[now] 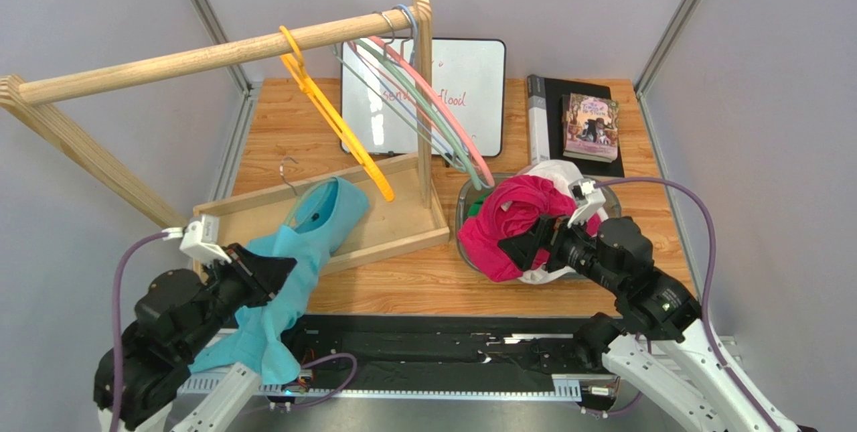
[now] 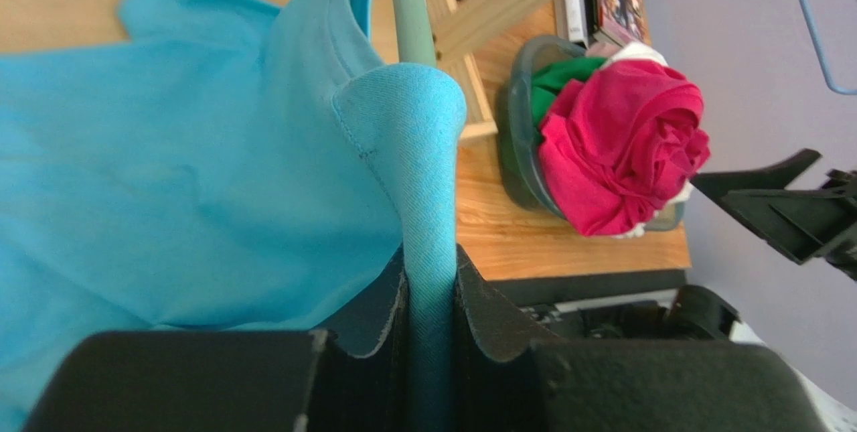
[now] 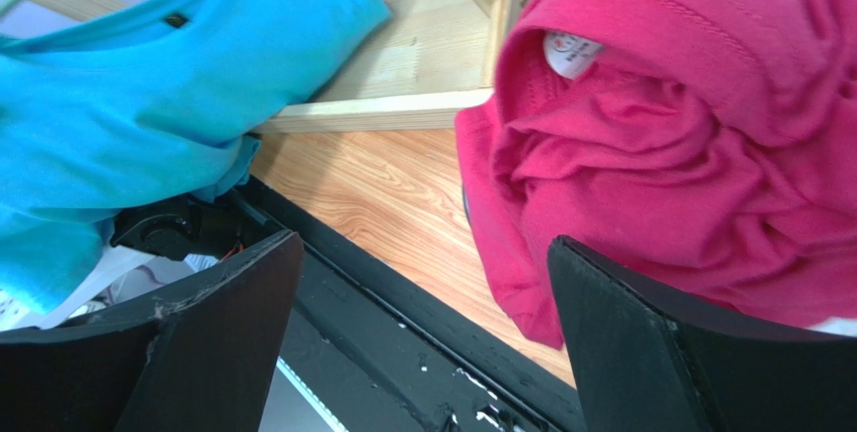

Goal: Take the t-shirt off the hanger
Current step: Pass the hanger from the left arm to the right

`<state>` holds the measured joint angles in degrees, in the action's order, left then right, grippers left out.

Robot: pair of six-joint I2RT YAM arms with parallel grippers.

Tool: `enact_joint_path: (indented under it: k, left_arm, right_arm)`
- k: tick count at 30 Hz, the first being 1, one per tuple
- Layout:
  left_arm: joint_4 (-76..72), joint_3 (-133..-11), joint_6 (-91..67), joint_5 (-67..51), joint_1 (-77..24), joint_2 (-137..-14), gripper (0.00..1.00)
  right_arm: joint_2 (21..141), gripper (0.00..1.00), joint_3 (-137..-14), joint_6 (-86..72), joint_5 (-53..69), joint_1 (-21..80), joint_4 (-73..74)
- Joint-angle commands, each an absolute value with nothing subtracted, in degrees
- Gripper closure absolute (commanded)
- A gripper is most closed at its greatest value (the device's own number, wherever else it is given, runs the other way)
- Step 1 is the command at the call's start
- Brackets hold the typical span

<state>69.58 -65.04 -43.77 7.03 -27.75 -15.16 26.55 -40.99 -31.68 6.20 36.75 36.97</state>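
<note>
The turquoise t-shirt lies from the wooden rack's base tray down over the table's front left edge. A pale green hanger sticks out of its collar, and its wire hook shows above the tray. My left gripper is shut on a raised fold of the t-shirt, with the cloth pinched tight between the pads. My right gripper is open and holds nothing. It hovers at the front of the bin, next to a red shirt, and its fingers stand wide apart.
A wooden clothes rack spans the back left, with a yellow hanger and pink and green hangers on its rail. A grey bin of red, green and white clothes stands at the right. A whiteboard and a book lie behind.
</note>
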Motion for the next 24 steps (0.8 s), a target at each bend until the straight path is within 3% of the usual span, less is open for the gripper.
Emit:
enact_joint_path:
  k: [1,8,14,18,22,24]
  left_arm:
    - [55.7,-59.6,-50.3,-6.5,-27.6,-16.2,1.00]
    - [43.3,-48.7,-55.8,-22.4,-27.6,-14.1,1.00]
    - [35.7,-40.4,-59.1,-29.7,-27.6,-9.8,1.00]
    - [35.0,-39.4,-58.1,-32.5,-27.6,-10.1,1.00]
    - [34.5,-40.2,-57.8,-33.0,-27.6,-10.0,1.00]
    - [34.3,-40.3,-57.7,-33.5,-27.6,-10.0,1.00]
  right_arm:
    - [27.5,0.00,-38.2,-33.0,10.3,37.7,28.8]
    - [30.0,0.00,-33.6,-37.0,11.3,42.9,16.1]
    - [33.3,0.00,-28.5,-46.2,-2.6,57.2,-3.1]
    - [43.4,0.08,-31.9,-52.0,-14.9,63.3,-5.9]
    - [53.0,0.12,-35.9,-56.3,-18.2,66.9,-9.7]
    - [56.0,0.18,-37.1,-57.0,-21.2,69.0,-12.4]
